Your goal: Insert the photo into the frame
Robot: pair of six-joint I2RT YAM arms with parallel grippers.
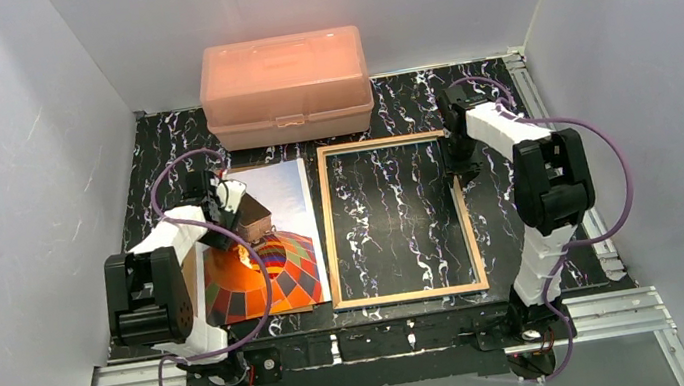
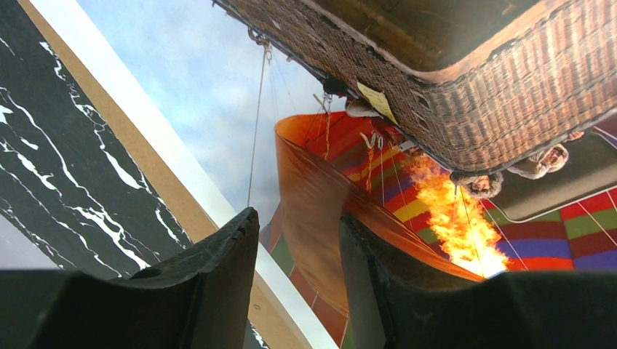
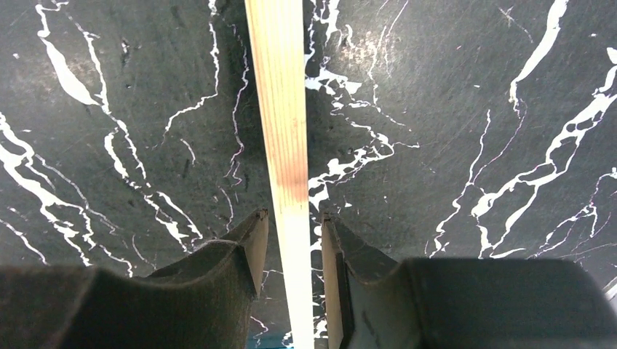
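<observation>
top external: the photo (image 1: pixel 280 200) is lying left of the frame (image 1: pixel 411 295), not yet in; left pincer (image 1: pixel 236 198) hovering released, right pincer (image 1: pixel 464 172) straddling the frame, grip unclear.

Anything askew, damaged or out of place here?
Nothing stands out. The photo lies left of the frame, which lies flat with the table showing through it; the salmon-pink box sits shut behind.

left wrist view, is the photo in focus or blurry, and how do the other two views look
Left wrist: the photo is sharp, no glare; the left tool is dark with little detail. Right wrist: the frame is crisp, with soft shadow beside it. Top external: even light, photo's sky looks washed out.
</observation>
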